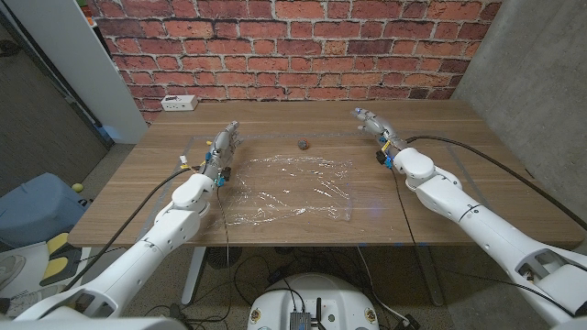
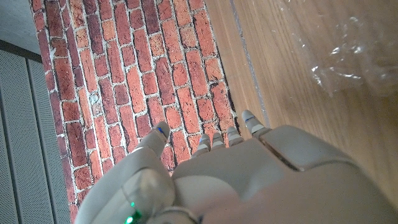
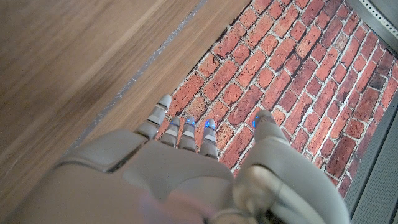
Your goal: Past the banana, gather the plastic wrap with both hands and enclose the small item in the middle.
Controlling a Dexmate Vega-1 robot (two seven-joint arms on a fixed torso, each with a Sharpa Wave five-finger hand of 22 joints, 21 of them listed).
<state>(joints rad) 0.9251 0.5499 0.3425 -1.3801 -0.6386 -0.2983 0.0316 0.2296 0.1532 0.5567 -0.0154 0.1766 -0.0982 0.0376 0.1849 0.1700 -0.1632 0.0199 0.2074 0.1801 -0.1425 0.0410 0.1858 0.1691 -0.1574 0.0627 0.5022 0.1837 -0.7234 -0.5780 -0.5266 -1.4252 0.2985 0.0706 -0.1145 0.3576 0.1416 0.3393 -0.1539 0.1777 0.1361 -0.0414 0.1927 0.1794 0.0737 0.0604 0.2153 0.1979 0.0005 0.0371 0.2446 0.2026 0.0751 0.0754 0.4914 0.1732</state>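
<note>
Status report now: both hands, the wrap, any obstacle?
Left hand and right hand open, holding nothing. Plastic wrap spread on table, untouched. Small item just beyond its far edge. Nothing in the way.

The small item (image 1: 303, 143) is too small to identify

We see bare wood on the brown wooden table (image 1: 459, 165) right of centre — open room. The crinkled clear plastic wrap (image 1: 289, 188) covers the middle; a small dark round item (image 1: 304, 143) sits above it, a white power strip (image 1: 178, 103) upper left.
</note>
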